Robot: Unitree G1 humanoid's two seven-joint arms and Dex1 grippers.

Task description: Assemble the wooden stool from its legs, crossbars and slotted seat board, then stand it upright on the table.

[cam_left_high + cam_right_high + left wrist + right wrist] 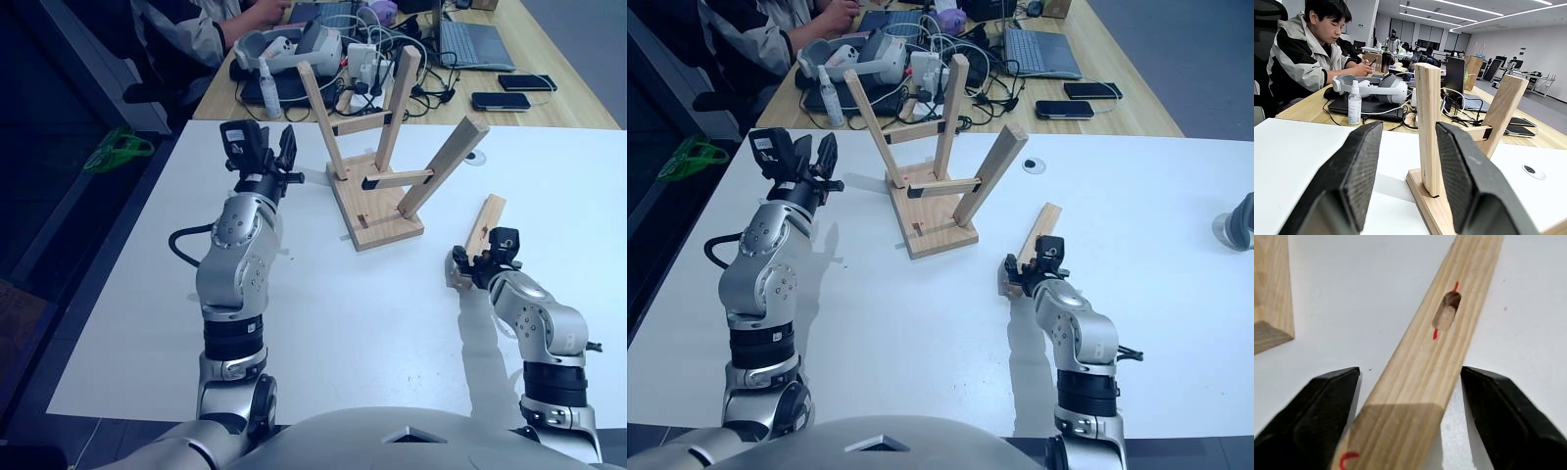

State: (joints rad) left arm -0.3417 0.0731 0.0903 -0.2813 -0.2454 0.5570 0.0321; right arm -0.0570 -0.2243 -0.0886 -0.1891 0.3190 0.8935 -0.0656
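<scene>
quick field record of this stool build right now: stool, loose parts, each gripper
stool: upside down on the white table, seat board flat, three legs standing up, two joined by a crossbar, the third's crossbar free at one end
loose leg: flat on the table, right of the stool, slot facing up
left gripper: jaws open, empty, raised left of the stool
right gripper: jaws open, astride the loose leg's near end
left to do: fourth leg not yet fitted
</scene>
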